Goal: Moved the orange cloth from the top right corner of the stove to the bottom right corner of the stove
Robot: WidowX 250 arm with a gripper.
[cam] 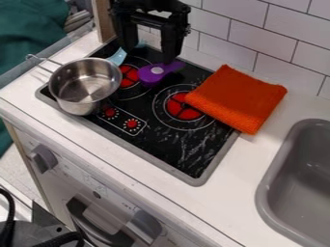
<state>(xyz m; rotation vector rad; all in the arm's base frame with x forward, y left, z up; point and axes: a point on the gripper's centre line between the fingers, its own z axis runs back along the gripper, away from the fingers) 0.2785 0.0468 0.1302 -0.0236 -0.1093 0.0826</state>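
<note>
Hanging at top of frame, black two-finger gripper [149,52], fingers spread, presumably ready for grasp; folded orange cloth [238,99], right of centre, overlaps edge of black toy stove [184,150], likely bound for lower centre; round steel saucepan [84,87], upper left, shows bare metal inside

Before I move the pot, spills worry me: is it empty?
Empty. The pot has no lid, and its bare metal bottom shows.
</note>
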